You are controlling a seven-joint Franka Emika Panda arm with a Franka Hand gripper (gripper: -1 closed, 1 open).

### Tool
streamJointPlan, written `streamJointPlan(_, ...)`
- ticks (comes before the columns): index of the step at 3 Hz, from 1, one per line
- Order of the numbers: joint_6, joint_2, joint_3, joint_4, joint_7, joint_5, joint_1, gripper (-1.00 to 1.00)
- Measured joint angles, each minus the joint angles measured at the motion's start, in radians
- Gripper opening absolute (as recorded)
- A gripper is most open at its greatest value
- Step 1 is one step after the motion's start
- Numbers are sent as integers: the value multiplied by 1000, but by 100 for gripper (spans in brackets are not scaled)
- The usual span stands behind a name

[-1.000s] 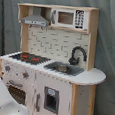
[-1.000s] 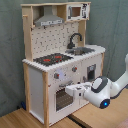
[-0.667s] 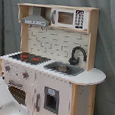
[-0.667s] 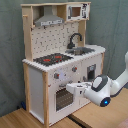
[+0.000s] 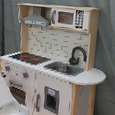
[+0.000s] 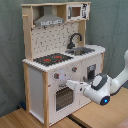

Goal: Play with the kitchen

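The kitchen (image 5: pixel 59 46) (image 6: pixel 37 82) is a toy of white panels and light wood, seen in both exterior views. It has a black faucet (image 5: pixel 78 53) (image 6: pixel 75 39) over a grey sink (image 5: pixel 62 69), a red-ringed hob (image 5: pixel 29 57) (image 6: pixel 50 59), a hood (image 6: pixel 49 20) and a windowed oven door (image 6: pixel 62 97). In the second exterior view my gripper (image 6: pixel 70 83) reaches in from the right and sits at the top edge of the oven door, just below the knobs. In the first exterior view only the white arm (image 5: pixel 2 96) shows at lower left, and the gripper is hidden.
A toy microwave (image 5: pixel 67 18) sits in the upper shelf. A small cupboard door with a dark window (image 5: pixel 50 99) (image 6: pixel 91 71) is below the sink. The kitchen stands on a wooden surface (image 6: pixel 30 120) against a grey curtain (image 6: pixel 112 25).
In the second exterior view the gripper has moved a little up, closer to the top of the oven door. In the first exterior view more of the arm shows at lower left.
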Motion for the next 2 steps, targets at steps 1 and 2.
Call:
streamJointPlan(1, 0, -7, 0, 0, 109, -2, -1, 100)
streamJointPlan(2, 0, -18, 0, 0, 221, -7, -3, 100)
